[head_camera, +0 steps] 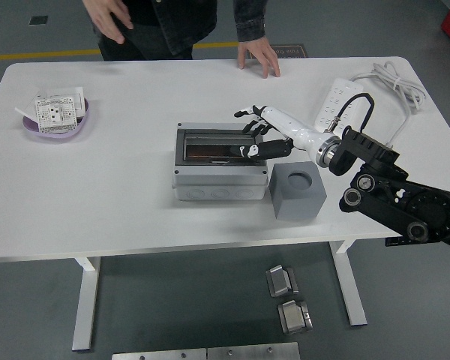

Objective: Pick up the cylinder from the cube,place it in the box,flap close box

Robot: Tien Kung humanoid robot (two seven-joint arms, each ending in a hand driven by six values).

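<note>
Your right hand (264, 136), fingers loosely apart and holding nothing, sits at the right end of the box (220, 162) in mid-frame; the cylinder (208, 154) lies inside under the flap (217, 145). The flap is shut; draw the hand back from the box, avoiding the cube (296, 191) just right.

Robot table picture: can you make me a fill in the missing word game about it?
The grey cube stands just ____ of the box in the picture.
The round hole on top of the cube is ____.
The right hand is at the box's ____ end.
The purple dish holds a white ____.

Missing words: right; empty; right; socket
</note>
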